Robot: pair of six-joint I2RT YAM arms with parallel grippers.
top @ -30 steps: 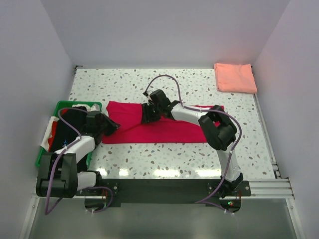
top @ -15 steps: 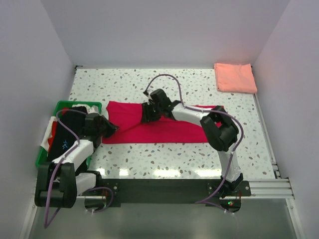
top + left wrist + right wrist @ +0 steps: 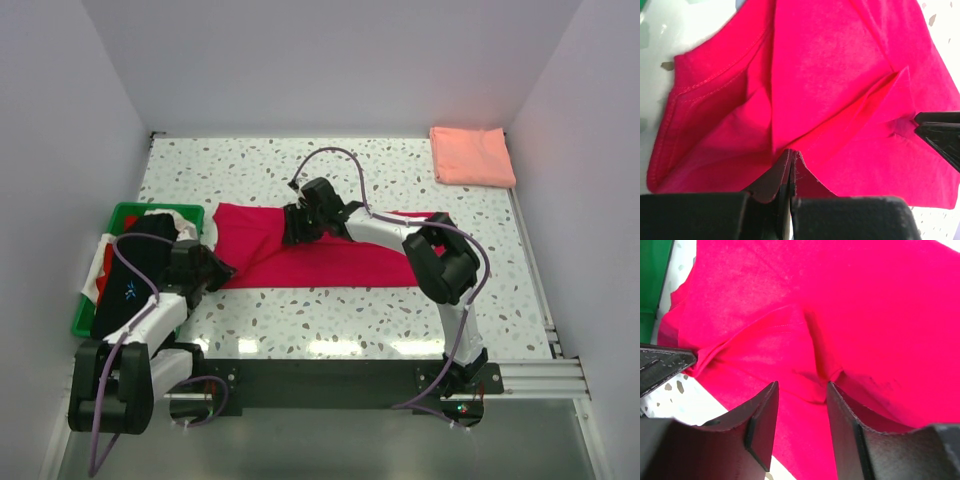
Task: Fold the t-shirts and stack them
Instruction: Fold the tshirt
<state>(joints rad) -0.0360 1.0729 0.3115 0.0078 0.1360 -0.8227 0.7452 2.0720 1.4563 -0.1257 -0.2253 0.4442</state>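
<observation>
L gripper [image 3: 791, 162], arm bent low, jaws pinched tight on near-L edge fold of crimson red soft cloth t-shirt [image 3: 340, 262]; R gripper [image 3: 801, 412], arm reaching across leftward, jaws parted astride cloth ridge mid-shirt.

High rear overview; both wrist close-ups on the crimson t-shirt [image 3: 330, 265]

A green plastic crate [image 3: 128, 210] is seen at the near left of a white speckled table [image 3: 300, 165], with white and red cloth [image 3: 98, 272] heaped inside it. The table is enclosed by plain pale walls [image 3: 320, 60], and a black mounting plate [image 3: 330, 378] is fixed along its near edge.
</observation>
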